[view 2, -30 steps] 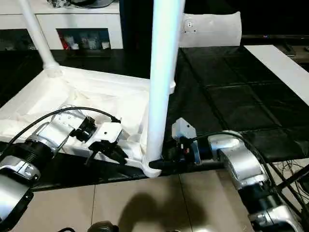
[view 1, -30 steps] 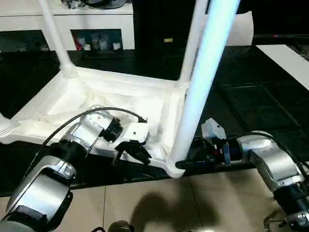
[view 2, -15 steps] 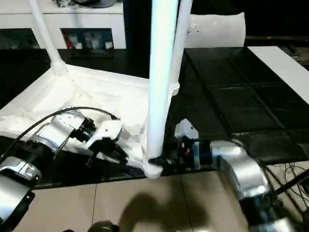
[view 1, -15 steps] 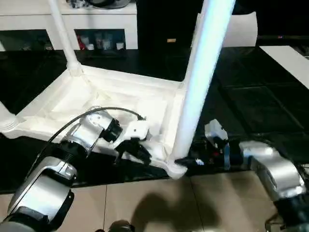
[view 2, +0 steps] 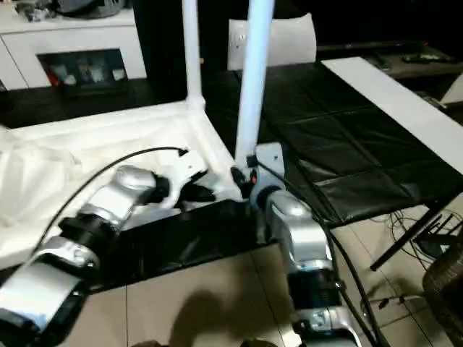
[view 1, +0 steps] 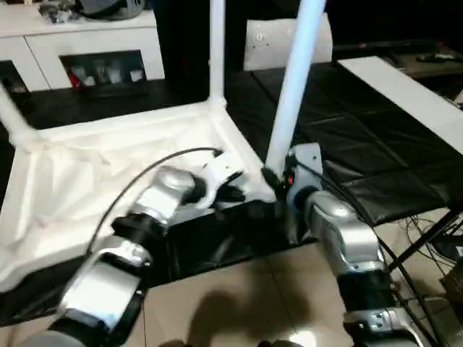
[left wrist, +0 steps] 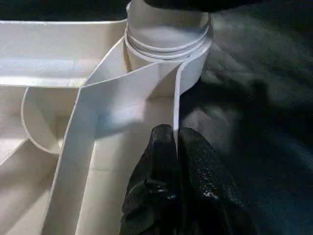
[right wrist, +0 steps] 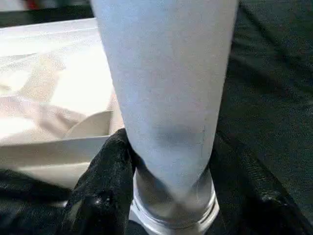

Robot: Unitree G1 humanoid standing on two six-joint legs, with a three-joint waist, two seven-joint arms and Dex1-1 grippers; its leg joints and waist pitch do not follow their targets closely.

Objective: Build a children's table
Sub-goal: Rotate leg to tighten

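Observation:
The white table top (view 1: 108, 173) lies upside down on a black mat, ribbed side up. One tapered leg (view 1: 295, 79) stands in the near corner socket (left wrist: 168, 44). My right gripper (view 1: 271, 179) is shut around that leg's base, with a black finger (right wrist: 105, 171) on either side of the tube (right wrist: 166, 98). My left gripper (view 1: 233, 192) is shut on the thin rim wall (left wrist: 175, 93) just beside that corner, fingertips (left wrist: 165, 144) pinching it. A second leg (view 1: 217, 50) rises at the far corner. A third leg (view 1: 13, 119) shows at the left edge.
A white cabinet (view 1: 87, 43) stands at the back. A flat white sheet with a round fitting (view 1: 264, 40) leans behind the legs. A white board (view 1: 405, 83) lies on the black mat (view 1: 347, 144) at the right. Tiled floor (view 1: 239, 296) and cables (view 1: 434, 231) lie in front.
The head camera has swung, so the whole scene sits differently in the picture. Both grippers keep their holds. My right forearm now reaches the corner from below instead of from the right.

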